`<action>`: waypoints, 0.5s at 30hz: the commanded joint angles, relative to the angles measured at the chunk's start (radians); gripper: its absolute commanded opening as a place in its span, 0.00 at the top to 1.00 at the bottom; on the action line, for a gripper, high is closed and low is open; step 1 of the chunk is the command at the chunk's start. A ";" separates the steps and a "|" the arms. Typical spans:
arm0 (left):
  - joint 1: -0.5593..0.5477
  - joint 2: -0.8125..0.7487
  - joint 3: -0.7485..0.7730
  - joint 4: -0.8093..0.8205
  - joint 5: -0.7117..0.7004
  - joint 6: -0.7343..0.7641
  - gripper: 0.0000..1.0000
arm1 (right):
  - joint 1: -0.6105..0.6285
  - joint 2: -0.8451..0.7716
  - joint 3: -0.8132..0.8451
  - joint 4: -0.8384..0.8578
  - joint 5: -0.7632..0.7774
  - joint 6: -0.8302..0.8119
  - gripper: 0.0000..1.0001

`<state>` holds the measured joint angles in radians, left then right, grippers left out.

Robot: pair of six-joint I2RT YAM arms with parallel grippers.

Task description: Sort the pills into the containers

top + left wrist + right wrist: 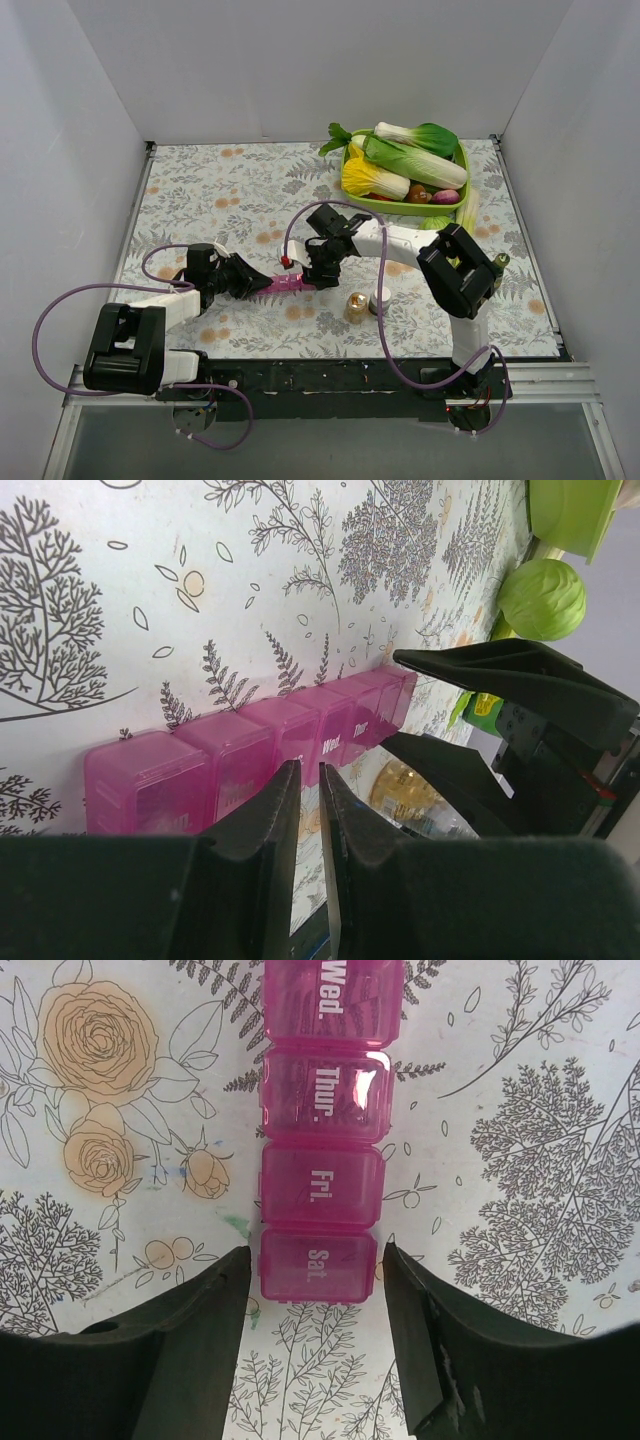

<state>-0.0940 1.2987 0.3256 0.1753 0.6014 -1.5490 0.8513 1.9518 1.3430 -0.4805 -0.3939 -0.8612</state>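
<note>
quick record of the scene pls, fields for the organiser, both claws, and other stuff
pill organiser: pink strip lying flat; visible lids Wed to Sat shut
left claw: shut, tips beside the strip; grip unclear
right claw: open, straddling the Sat end
amber bottle: near the strip, untouched
green tray: far right, holds vegetables

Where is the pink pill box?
In the top view the pill box lies near the middle, toward the front, between the left gripper and the right gripper; a gold bottle stands nearby on its right.
</note>
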 commanded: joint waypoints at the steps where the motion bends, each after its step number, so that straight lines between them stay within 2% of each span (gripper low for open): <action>1: -0.003 -0.001 -0.005 -0.045 -0.063 0.020 0.86 | 0.003 0.012 -0.007 0.017 -0.003 -0.002 0.37; 8: -0.003 -0.001 -0.005 -0.054 -0.077 0.023 0.89 | 0.003 0.012 0.019 -0.015 -0.040 0.011 0.51; 11: -0.003 0.001 -0.002 -0.069 -0.089 0.030 0.92 | -0.012 0.024 0.051 -0.058 -0.100 0.022 0.55; 15: -0.003 0.007 0.000 -0.079 -0.100 0.032 0.96 | -0.053 0.061 0.103 -0.133 -0.221 0.033 0.57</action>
<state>-0.0948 1.2987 0.3260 0.1631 0.5842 -1.5482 0.8288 1.9785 1.3758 -0.5236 -0.4534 -0.8467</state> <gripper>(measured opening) 0.051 0.519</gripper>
